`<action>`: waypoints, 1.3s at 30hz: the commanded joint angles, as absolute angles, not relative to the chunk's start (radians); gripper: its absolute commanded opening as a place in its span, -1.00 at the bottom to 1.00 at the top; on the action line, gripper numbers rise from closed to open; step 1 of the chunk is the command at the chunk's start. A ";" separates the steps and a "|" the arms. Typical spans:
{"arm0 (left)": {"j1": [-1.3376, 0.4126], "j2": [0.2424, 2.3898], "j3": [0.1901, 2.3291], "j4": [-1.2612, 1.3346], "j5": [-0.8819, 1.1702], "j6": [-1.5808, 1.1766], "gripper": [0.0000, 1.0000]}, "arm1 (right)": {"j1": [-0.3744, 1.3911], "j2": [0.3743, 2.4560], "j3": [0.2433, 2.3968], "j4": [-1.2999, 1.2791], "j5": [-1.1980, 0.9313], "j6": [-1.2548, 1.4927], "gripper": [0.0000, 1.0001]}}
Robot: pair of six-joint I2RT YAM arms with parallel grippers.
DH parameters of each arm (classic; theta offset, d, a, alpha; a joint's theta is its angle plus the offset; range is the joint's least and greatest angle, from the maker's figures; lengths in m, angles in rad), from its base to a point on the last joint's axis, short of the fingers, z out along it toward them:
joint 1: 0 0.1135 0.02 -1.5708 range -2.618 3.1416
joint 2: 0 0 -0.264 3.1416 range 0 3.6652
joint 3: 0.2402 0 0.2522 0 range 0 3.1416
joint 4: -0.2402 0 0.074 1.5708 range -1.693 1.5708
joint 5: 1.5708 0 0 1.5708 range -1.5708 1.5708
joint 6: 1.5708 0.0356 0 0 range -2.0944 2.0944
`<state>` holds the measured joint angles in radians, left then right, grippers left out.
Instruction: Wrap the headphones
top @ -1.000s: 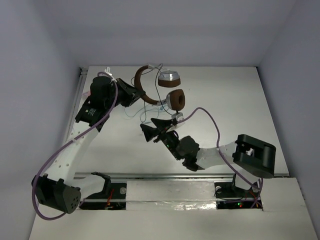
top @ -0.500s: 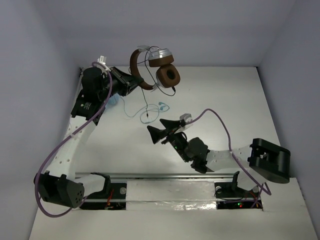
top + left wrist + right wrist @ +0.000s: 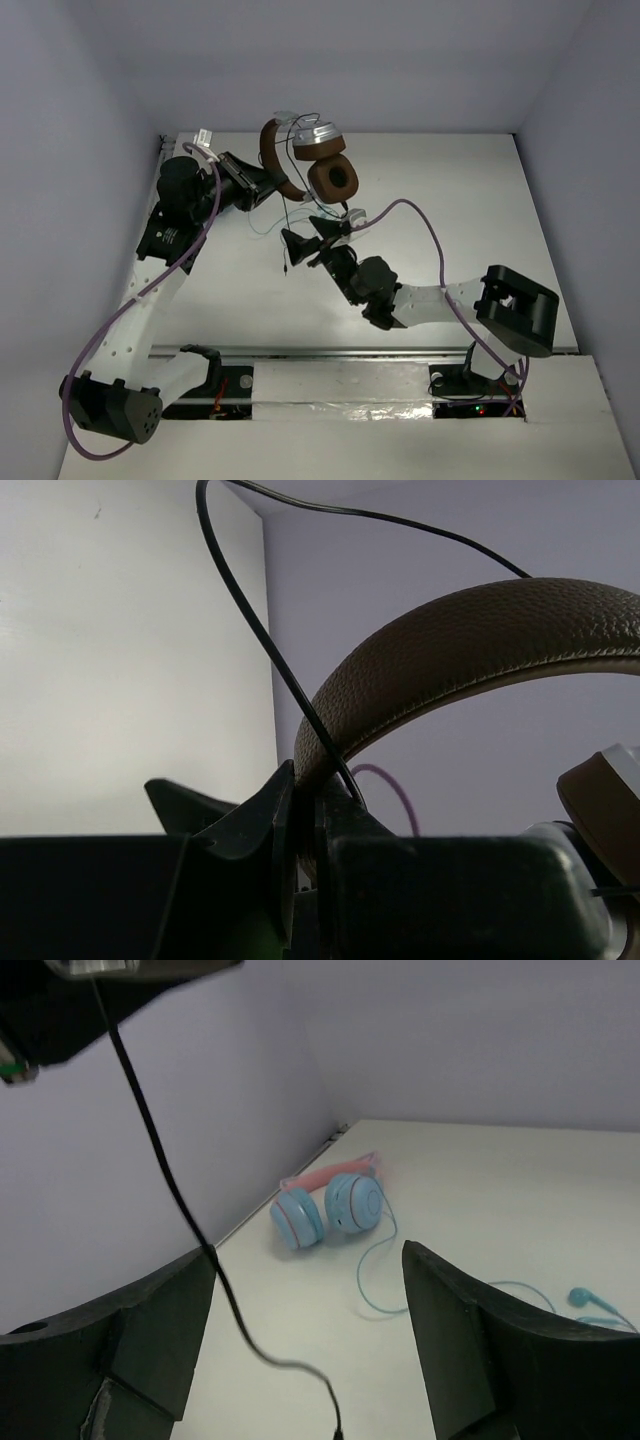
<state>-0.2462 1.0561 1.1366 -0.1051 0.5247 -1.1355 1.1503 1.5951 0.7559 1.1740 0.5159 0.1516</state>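
1. The left tool [image 3: 270,186] is gripping the brown headband of the headphones [image 3: 318,158]. Its jaws are closed tight on the leather band.
2. The headphones are hanging in the air over the far left part of the worktop [image 3: 470,200], close to the back wall. The headband is arching up from the left tool. The two ear cups are sitting to its right, the silver cup on top and the brown pad below it.
3. The thin black cable [image 3: 248,620] is looping over the headband and running down past the closed jaws. In the top view it is trailing down toward the worktop between the two arms.
4. The right tool [image 3: 308,238] is hovering just below the ear cups with its jaws spread wide and gripping nothing. In its wrist view the cable is crossing in front of one fingertip; whether it is touching I cannot tell.
5. The pink-and-blue cat-ear headphones [image 3: 330,1205] are lying on the worktop near the left wall, well apart from both tools.
6. The teal earbuds [image 3: 585,1300] are lying nearby, with their cord curling toward the cat-ear pair.
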 commanded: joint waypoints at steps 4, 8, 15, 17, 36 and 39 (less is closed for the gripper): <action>-0.262 0.994 1.078 -0.018 0.549 -1.172 -1.00 | 1.143 1.658 0.893 1.172 0.463 0.098 0.54; -0.262 0.991 1.057 -0.023 0.545 -1.167 -1.00 | 1.143 1.695 0.928 1.181 0.433 0.130 0.23; -0.262 1.052 1.126 -0.006 0.494 -1.143 -1.00 | 1.143 1.666 0.813 1.258 0.410 0.247 -0.98; -0.262 1.095 1.178 -0.008 0.450 -1.102 -1.00 | 1.143 1.640 0.779 1.253 0.399 0.271 -1.00; -0.295 1.154 1.042 -0.213 0.169 -0.726 -1.00 | 1.181 1.238 1.192 0.275 0.377 0.281 -1.00; -0.317 1.123 1.025 -0.248 0.144 -0.697 -1.00 | 1.111 1.236 1.262 0.178 0.330 0.301 -1.00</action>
<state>-0.3023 1.2156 1.0153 -0.2901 0.1558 -0.7300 1.1645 1.2331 1.2030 0.3725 0.3592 0.2890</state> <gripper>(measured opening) 0.047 0.027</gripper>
